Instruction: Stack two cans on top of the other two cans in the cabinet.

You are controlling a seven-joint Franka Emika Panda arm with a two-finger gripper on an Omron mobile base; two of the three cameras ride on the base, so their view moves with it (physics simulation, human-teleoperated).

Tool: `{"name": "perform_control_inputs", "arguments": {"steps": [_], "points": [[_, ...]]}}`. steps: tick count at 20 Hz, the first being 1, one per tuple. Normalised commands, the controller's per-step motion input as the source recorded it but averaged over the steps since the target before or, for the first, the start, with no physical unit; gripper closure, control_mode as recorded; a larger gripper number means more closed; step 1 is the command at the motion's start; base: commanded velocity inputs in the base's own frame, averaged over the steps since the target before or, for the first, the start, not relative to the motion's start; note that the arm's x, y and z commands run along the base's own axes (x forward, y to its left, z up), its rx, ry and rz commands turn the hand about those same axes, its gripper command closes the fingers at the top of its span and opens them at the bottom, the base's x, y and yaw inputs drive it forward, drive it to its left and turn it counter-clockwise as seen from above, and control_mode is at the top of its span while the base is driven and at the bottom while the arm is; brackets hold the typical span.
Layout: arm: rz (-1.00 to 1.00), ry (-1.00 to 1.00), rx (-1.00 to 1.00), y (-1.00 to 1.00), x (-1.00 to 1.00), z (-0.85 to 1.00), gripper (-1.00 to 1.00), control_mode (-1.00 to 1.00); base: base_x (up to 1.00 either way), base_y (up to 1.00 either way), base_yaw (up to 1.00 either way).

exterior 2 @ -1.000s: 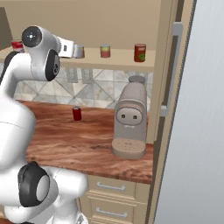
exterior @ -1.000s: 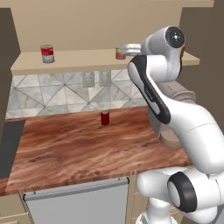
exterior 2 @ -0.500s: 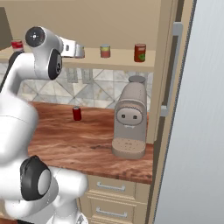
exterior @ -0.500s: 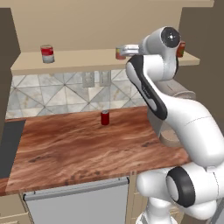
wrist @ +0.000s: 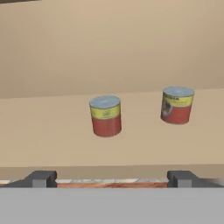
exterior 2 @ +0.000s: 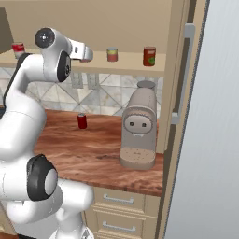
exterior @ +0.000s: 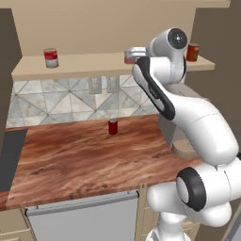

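Cans stand spread along the cabinet shelf [exterior: 84, 66], none yet stacked: in the hand view a small yellow-over-red can [wrist: 106, 115] with a grey lid stands almost straight ahead, and a second can with a grey top and mixed label [wrist: 176, 105] stands to its right and a little further back, the two well apart. From the left base view a red can with a white band [exterior: 51, 58] stands far off toward the shelf's left end, and an orange-red can [exterior: 192, 52] near its right end. The gripper [wrist: 109, 178] faces the shelf at its front edge with the fingers [wrist: 40, 178] wide apart and nothing between them. Risks, as I judge them: the near can is short and light-looking, so a forward push that meets its wall with one finger first would shove it back or tip it; coming in too low could catch the shelf lip. Later, setting it on another can's narrow lid leaves little margin (an off-centre release would let it roll off). A small crimson can [exterior: 112, 126] on the wooden surface [exterior: 70, 160] below is not part of the job.
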Motion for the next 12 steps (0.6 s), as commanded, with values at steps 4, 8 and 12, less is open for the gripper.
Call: {"name": "perform_control_inputs", "arguments": {"steps": [4, 8, 12], "points": [[0.00, 0.04, 0.00, 0.00, 0.31, -0.12, -1.00, -1.00, 0.00, 0.00, 0.00], [0.00, 0.00, 0.00, 0.00, 0.26, -0.09, -1.00, -1.00, 0.00, 0.00, 0.00], [0.00, 0.00, 0.00, 0.03, 0.27, -0.10, -1.00, -1.00, 0.00, 0.00, 0.00]]}}
